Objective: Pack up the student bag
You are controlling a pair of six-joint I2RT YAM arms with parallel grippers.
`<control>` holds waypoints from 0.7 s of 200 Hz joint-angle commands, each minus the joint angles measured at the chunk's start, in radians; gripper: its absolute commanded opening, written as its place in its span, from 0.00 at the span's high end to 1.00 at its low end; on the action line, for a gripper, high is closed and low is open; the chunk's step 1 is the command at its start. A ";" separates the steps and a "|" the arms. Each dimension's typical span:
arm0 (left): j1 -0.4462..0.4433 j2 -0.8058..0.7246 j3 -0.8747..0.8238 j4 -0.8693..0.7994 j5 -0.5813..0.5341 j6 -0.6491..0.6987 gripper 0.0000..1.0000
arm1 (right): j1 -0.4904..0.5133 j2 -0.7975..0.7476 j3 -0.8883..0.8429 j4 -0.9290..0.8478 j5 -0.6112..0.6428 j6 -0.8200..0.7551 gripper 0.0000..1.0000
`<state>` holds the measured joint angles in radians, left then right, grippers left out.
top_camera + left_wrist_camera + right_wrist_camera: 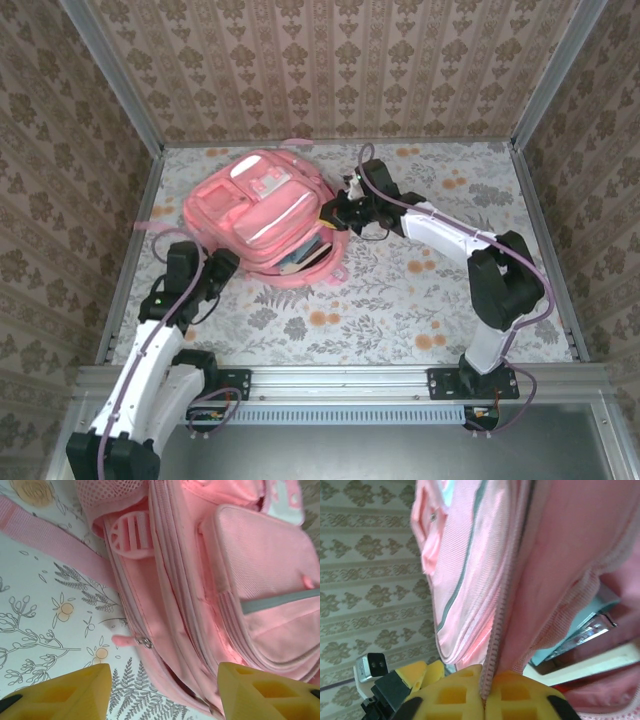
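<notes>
The student bag (262,205) is lying flat on the flowery table (400,300), toward the back left, front pockets up and the main compartment gaping toward the arms. It's soft pink fabric all over, so it can be expected to sag and fold wherever it's lifted. Nothing stiff to push against, and probably not much weight apart from whatever is already inside. A book or folder (303,258) can be made out in the opening, but what it is can't be told.

The right gripper (484,695) is pinched tight on the zip edge of the opening, with the seam held between its yellow pads. That reinforced edge looks like the sensible place to grab, since plain fabric would likely just bunch up and slip. The left gripper (165,680) is partly open just beside the bag's lower left side, nothing held. The zipper pull (145,641) sits just ahead of it and a flat strap (45,535) runs off across the table. The pull is small, so a careful pinch would be needed there.

As for writing, no brand or label can be read. The white patch (268,185) on the front pocket is too small to make out.
</notes>
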<state>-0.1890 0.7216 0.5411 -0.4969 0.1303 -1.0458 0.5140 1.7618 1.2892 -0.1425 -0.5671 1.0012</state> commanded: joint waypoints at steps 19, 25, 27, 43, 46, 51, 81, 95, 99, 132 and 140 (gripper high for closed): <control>-0.001 0.084 -0.012 0.079 0.077 0.065 0.42 | -0.002 -0.078 -0.056 -0.121 0.077 -0.131 0.69; -0.001 0.088 -0.018 0.085 0.078 0.064 0.43 | 0.000 -0.090 -0.066 -0.127 0.088 -0.136 0.63; -0.001 0.089 -0.020 0.089 0.078 0.064 0.43 | 0.000 -0.095 -0.070 -0.129 0.093 -0.139 0.62; 0.002 0.091 -0.047 0.117 0.080 0.057 0.43 | 0.003 -0.135 -0.097 -0.146 0.132 -0.161 0.59; 0.003 0.091 -0.053 0.125 0.081 0.058 0.44 | 0.004 -0.143 -0.104 -0.148 0.136 -0.163 0.59; 0.003 0.094 -0.064 0.137 0.084 0.055 0.44 | 0.007 -0.155 -0.114 -0.148 0.145 -0.167 0.59; 0.010 0.150 -0.098 0.220 0.089 0.057 0.47 | 0.038 -0.203 -0.157 -0.152 0.173 -0.192 0.58; 0.015 0.195 -0.096 0.255 0.082 0.074 0.48 | 0.061 -0.209 -0.171 -0.149 0.180 -0.197 0.57; 0.017 0.209 -0.095 0.265 0.080 0.081 0.49 | 0.068 -0.210 -0.175 -0.146 0.180 -0.197 0.57; 0.048 0.297 -0.089 0.330 0.063 0.104 0.61 | 0.116 -0.209 -0.187 -0.134 0.195 -0.179 0.57; 0.059 0.303 -0.089 0.333 0.059 0.104 0.60 | 0.125 -0.211 -0.189 -0.129 0.200 -0.174 0.57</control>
<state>-0.1600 1.0023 0.4511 -0.2325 0.2043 -0.9741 0.6147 1.5677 1.1152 -0.2687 -0.4011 0.8326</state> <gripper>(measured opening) 0.392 0.426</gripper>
